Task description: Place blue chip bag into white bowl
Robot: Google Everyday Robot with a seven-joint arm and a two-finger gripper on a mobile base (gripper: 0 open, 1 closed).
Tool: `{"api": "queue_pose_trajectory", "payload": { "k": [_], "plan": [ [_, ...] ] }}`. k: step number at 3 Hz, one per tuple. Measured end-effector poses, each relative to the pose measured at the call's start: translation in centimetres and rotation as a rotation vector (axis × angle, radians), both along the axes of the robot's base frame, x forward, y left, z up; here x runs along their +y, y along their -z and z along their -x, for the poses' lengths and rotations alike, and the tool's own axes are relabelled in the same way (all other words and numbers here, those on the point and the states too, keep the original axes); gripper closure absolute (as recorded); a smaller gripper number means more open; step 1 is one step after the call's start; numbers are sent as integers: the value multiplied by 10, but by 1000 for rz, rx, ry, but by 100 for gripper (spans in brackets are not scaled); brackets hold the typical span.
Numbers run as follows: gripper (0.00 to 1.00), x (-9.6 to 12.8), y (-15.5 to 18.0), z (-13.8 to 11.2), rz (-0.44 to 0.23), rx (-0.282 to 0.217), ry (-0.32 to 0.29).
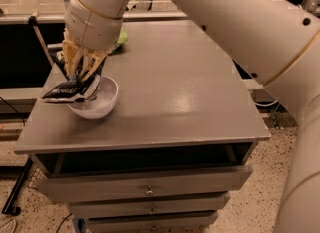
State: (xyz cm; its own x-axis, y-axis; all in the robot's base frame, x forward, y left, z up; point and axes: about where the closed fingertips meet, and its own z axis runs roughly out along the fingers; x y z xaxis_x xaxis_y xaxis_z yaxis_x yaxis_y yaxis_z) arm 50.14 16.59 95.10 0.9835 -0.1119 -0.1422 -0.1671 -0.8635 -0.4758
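Observation:
The white bowl (100,102) stands on the grey cabinet top near its left edge. My gripper (80,77) hangs just above the bowl's left rim and is shut on the blue chip bag (67,92). The dark crinkled bag lies almost flat in the grip. It sticks out to the left over the bowl's left rim, partly above the bowl. The gripper and the bag cover the left part of the bowl.
A green chip bag (121,37) lies at the back of the cabinet top (190,92), mostly hidden behind my arm. The cabinet has drawers (150,189) below. My big white arm spans the upper right. A dark rail runs along the left.

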Motion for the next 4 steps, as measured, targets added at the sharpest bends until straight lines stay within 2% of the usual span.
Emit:
{"api": "queue_pose_trajectory", "payload": {
  "k": [1,2,4],
  "plan": [
    [100,-2,2,-1,0,3,4],
    [87,-1,1,-1,-3,1,3],
    [41,3,1,0,-8,-4,1]
  ]
}}
